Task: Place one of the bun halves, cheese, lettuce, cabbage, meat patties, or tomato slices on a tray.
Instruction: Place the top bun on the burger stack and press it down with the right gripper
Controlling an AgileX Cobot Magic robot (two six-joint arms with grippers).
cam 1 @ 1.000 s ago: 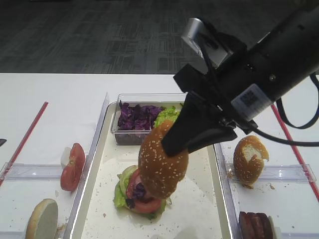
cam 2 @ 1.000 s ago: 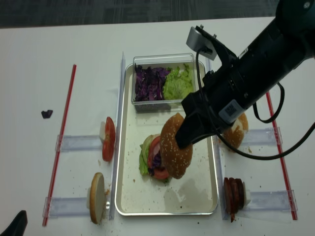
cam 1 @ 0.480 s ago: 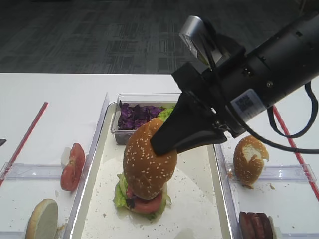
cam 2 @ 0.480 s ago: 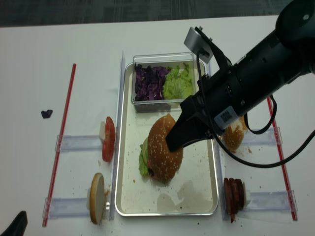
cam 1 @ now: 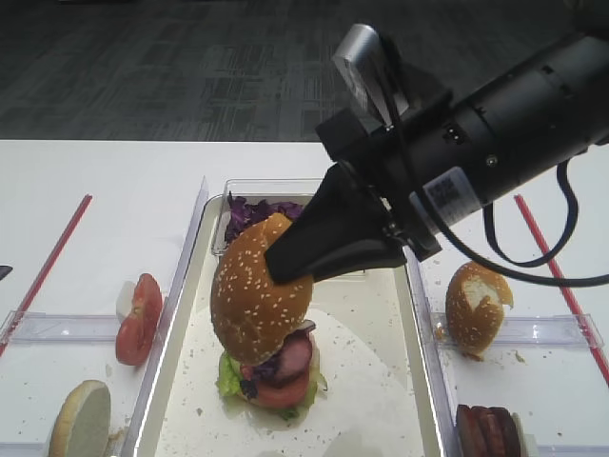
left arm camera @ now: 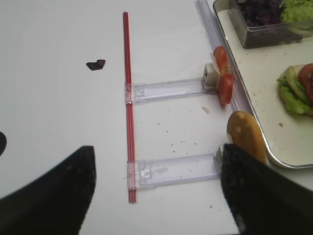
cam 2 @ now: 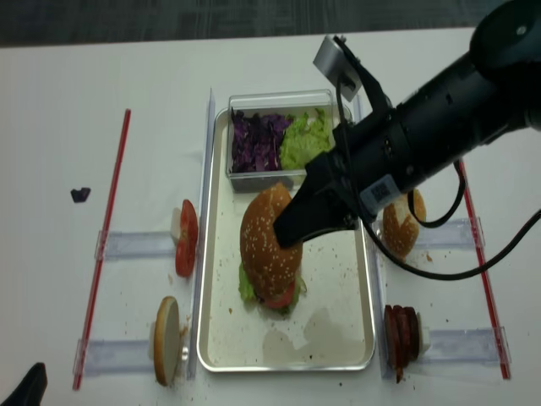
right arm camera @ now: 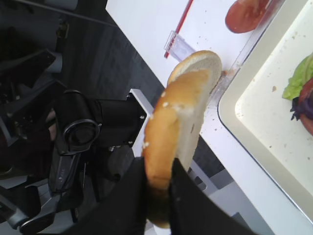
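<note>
I can't see most of the stacked fillings (cam 2: 272, 293); the sesame bun top (cam 2: 266, 237) covers them. The meat patties (cam 1: 488, 430) at 5 o'clock are cut by the frame edge. In my left wrist view the left gripper's fingers (left arm camera: 46, 198) are blurred and cropped.

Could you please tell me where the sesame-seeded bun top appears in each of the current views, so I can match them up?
Exterior high: the bun top sits left of centre, pinched by the right gripper over the stack.
Realsense: the bun is at centre.
Right wrist: it shows edge-on at centre.
Left wrist: not in it.
Shared landmark: the tray.
</note>
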